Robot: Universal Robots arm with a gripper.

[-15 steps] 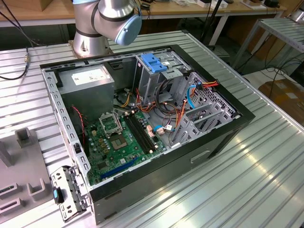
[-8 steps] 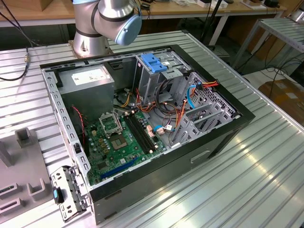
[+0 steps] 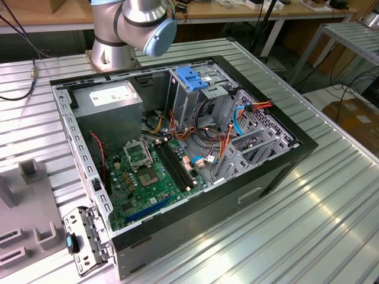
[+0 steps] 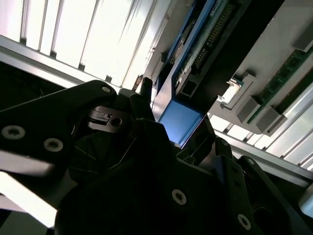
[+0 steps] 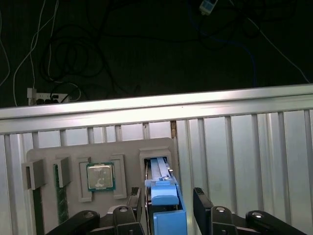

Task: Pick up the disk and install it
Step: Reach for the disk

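Observation:
The disk (image 5: 164, 193) stands on edge in a slot of a grey holder plate (image 5: 98, 152) near the table's edge. Its bright blue carrier rail faces the first wrist view. My gripper (image 5: 167, 205) straddles it, one black finger (image 5: 134, 201) on each side, and a thin gap shows between each finger and the blue rail. The gripper is open, with the disk between its fingers but not clamped. In the second wrist view the same blue rail (image 4: 182, 120) shows past the dark gripper body. The open computer case (image 3: 177, 136) lies in the exterior view.
The holder plate also carries a processor (image 5: 100, 176) and a memory stick (image 5: 61, 196). Inside the case a silver drive cage with a light-blue latch plate (image 3: 192, 77) stands beside the green motherboard (image 3: 148, 171) and loose cables. The arm's base (image 3: 118, 35) rises behind the case.

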